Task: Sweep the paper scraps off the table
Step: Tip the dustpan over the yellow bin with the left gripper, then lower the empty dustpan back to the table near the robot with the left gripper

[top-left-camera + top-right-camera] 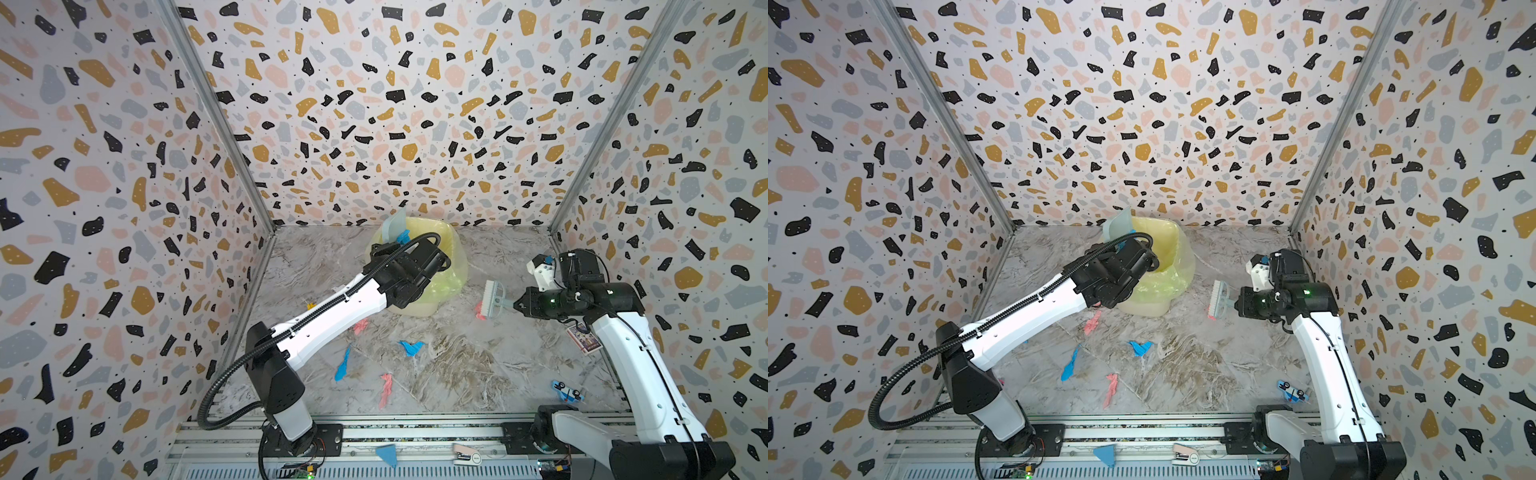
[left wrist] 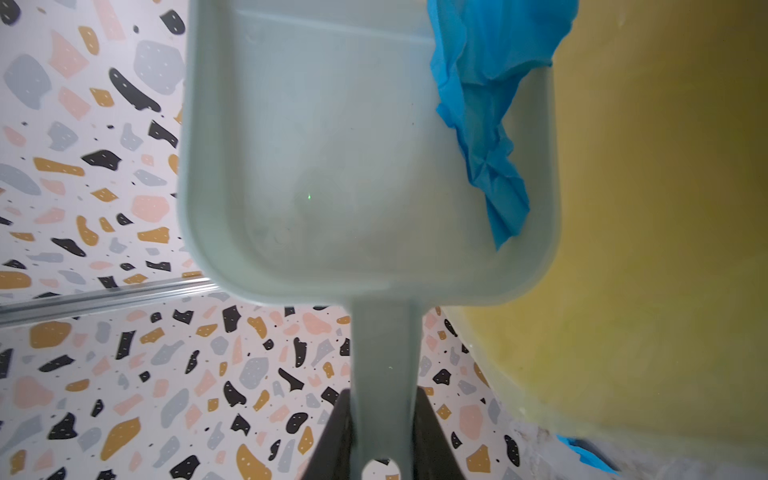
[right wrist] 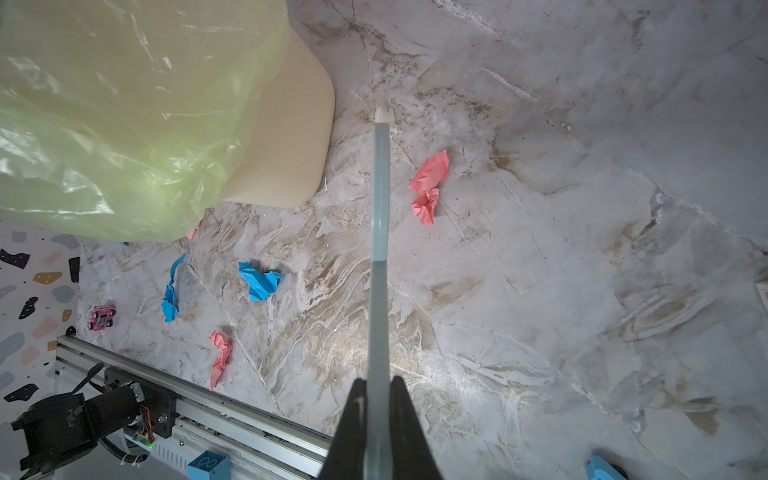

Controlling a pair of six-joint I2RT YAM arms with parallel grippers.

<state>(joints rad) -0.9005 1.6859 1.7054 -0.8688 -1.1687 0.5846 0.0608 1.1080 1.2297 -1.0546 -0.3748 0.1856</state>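
My left gripper (image 2: 382,399) is shut on the handle of a grey-green dustpan (image 2: 332,166), held tilted over the bin lined with a yellow bag (image 1: 453,266). One blue paper scrap (image 2: 490,104) hangs at the pan's edge. My right gripper (image 3: 379,384) is shut on the handle of a small brush (image 1: 494,299), whose bristles stand beside a pink scrap (image 1: 480,311). Paper scraps lie on the marble table (image 1: 498,374): a pink one (image 1: 360,327), a crumpled blue one (image 1: 410,347), a blue strip (image 1: 343,365) and a pink strip (image 1: 385,390).
A printed card box (image 1: 584,338) lies under the right arm, and a blue toy car (image 1: 567,391) sits near the front right. A small pink toy (image 3: 102,318) rests by the left wall. A blue block (image 1: 386,455) and a white object (image 1: 465,455) lie on the front rail.
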